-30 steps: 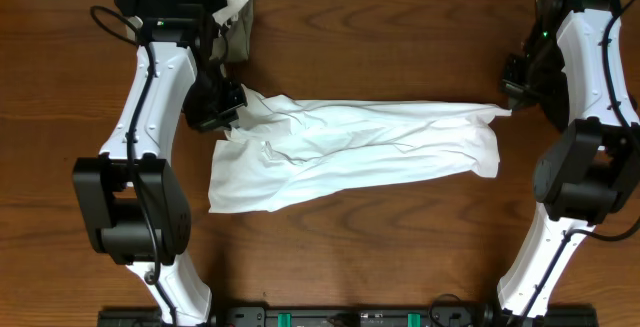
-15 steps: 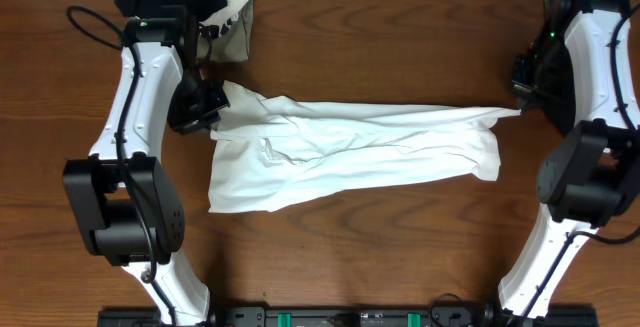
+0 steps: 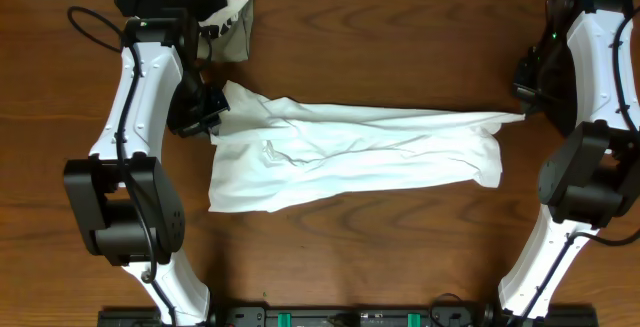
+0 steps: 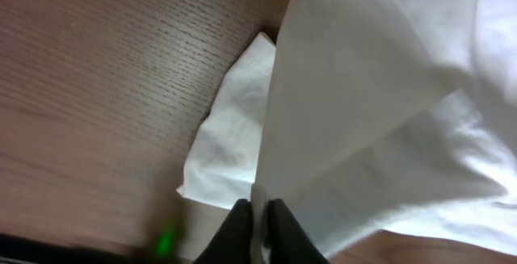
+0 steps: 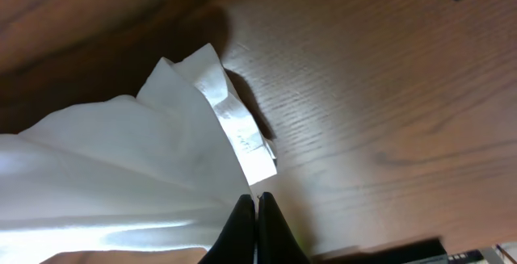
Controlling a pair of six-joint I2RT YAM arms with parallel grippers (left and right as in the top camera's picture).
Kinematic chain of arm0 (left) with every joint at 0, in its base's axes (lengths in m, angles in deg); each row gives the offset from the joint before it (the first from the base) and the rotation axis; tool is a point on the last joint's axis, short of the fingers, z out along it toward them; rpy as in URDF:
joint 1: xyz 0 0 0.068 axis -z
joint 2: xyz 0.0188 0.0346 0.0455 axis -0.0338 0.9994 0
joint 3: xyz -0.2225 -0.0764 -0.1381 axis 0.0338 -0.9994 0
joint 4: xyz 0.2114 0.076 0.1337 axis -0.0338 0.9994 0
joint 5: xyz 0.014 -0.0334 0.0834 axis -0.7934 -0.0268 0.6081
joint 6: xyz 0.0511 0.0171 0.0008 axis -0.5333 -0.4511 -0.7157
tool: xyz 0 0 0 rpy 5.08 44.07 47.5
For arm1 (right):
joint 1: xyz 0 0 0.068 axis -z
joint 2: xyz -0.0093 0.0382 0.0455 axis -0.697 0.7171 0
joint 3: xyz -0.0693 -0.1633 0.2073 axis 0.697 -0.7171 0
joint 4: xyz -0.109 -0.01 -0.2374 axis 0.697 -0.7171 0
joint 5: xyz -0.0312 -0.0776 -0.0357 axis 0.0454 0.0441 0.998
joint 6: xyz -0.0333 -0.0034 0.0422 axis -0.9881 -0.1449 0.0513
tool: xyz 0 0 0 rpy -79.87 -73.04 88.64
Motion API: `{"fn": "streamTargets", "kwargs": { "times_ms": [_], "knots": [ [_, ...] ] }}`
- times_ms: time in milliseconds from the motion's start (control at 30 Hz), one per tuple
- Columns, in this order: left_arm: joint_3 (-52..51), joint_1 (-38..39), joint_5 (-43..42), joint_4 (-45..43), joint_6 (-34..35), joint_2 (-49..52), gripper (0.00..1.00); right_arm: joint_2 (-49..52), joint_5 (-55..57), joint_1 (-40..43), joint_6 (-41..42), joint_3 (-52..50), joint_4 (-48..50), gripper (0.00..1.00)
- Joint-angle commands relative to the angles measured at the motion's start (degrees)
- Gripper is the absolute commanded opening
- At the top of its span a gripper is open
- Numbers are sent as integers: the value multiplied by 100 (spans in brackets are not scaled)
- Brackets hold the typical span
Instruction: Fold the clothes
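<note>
A large white T-shirt (image 3: pixel 350 152) lies stretched lengthwise across the middle of the wooden table, folded into a long band. My left gripper (image 3: pixel 212 117) holds its upper left corner; in the left wrist view the black fingertips (image 4: pixel 260 211) are shut on a fold of the white cloth (image 4: pixel 363 70), which is lifted off the table. My right gripper (image 3: pixel 522 115) holds the upper right corner. Its fingers (image 5: pixel 255 203) are pressed together at the edge of the cloth (image 5: pixel 121 159). The top edge between the two grippers is taut.
A heap of other clothes (image 3: pixel 232 22), olive-grey and white with black print, sits at the back left behind the left arm. A black rail (image 3: pixel 350 317) runs along the table's front edge. Both arm bases stand at the front corners.
The left gripper has carried its shirt corner to the left. The right gripper has shifted a little to the right. The shirt's top edge is now drawn straighter.
</note>
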Motion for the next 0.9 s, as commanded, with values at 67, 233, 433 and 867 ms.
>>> {"fn": "streamTargets", "kwargs": {
  "times_ms": [67,233,433,867],
  "knots": [
    [4,-9,136,142,-68,-20,16,-201,208,44,-26,94,-136,1],
    [4,-9,136,337,-177,-20,72,-201,262,44,-66,94,-258,48],
    [7,-9,133,400,-199,-20,95,-201,267,42,-70,94,-326,88],
    [7,756,114,-260,-197,-22,89,-201,-1843,-387,-1259,94,2,90]
  ]
}}
